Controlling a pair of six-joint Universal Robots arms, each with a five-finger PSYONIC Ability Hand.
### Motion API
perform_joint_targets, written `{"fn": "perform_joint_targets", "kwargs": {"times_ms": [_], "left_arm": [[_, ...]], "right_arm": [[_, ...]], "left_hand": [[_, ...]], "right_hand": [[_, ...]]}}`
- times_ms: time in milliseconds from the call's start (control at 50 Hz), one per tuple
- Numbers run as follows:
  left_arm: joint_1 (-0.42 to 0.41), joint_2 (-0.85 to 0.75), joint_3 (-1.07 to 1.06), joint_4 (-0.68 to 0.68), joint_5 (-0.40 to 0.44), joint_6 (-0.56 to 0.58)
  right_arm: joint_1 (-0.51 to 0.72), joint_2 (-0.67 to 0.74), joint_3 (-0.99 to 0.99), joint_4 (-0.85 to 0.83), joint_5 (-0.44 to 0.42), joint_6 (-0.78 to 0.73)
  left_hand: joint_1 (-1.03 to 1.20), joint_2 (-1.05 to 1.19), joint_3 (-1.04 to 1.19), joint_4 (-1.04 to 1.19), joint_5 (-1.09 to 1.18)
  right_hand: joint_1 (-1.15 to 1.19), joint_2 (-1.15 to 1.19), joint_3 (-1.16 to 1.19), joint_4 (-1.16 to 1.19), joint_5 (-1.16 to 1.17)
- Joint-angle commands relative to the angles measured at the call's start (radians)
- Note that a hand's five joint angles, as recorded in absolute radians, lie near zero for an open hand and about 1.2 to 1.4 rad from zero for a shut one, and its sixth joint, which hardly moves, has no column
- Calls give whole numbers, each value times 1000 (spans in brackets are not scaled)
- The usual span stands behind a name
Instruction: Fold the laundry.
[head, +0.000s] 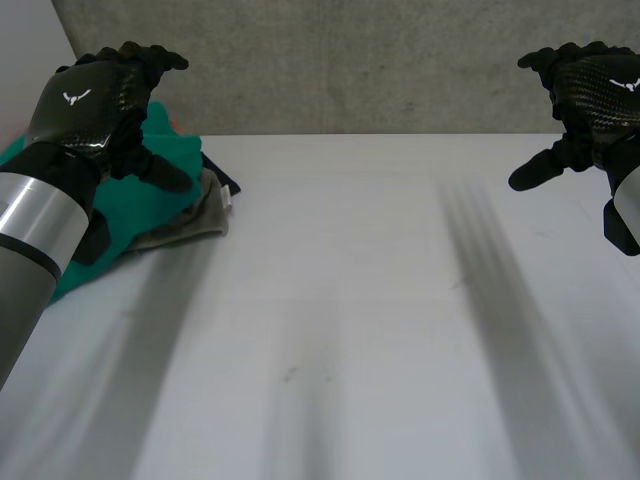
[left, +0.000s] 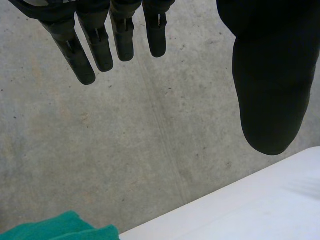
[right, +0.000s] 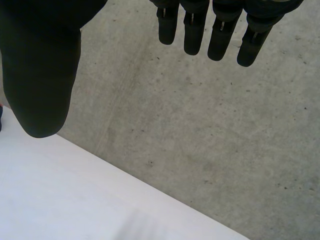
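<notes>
From the head view, the laundry pile (head: 170, 190) sits bunched at the far left corner of the white table (head: 350, 300), with concrete floor beyond it. I count one pile with at least four pieces showing: a teal garment (head: 175, 145) on top, a grey cloth (head: 195, 222) under it, a dark cloth (head: 225, 180) poking out at the side, and a bit of orange-red behind the teal. The arm covers much of the heap, so there may be more underneath. The left hand (head: 95, 100) hangs in the air just over the pile, not touching it. The right hand (head: 590, 95) is raised well apart from the pile, across the table.

In the left wrist view, that hand's fingers (left: 100, 45) are straight and loosely spread, the thumb held off to the side, and there is nothing between them. A fold of the teal garment lies below the fingertips, beside the table's edge.

In the right wrist view, the other hand's fingers are likewise straight and spread with the thumb wide, holding nothing, and only bare table and concrete floor lie beyond them.

Folding hasn't started, as I judge it, and the step in hand is picking a first piece. The next move calls for the left hand to come down onto the teal garment, pinch it, and draw it away from the pile so both hands can spread it flat.
</notes>
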Motion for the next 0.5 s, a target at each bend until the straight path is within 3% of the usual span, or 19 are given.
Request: {"fn": "perform_joint_targets", "kwargs": {"times_ms": [20, 340, 500], "left_arm": [[0, 2, 1, -1, 0, -1], [18, -36, 47, 8, -1, 33], [173, -315, 188, 80, -9, 338]], "right_arm": [[0, 0, 0, -1, 0, -1], [0, 5, 3, -1, -6, -3], [-1, 16, 6, 1, -9, -29]], "left_hand": [[-106, -102, -100, -100, -97], [-62, -58, -56, -56, -53], [-45, -40, -39, -38, -35]], "right_hand": [[-93, -92, -105, -105, -100], [-93, -92, -105, -105, -100], [-93, -92, -105, -105, -100]]}}
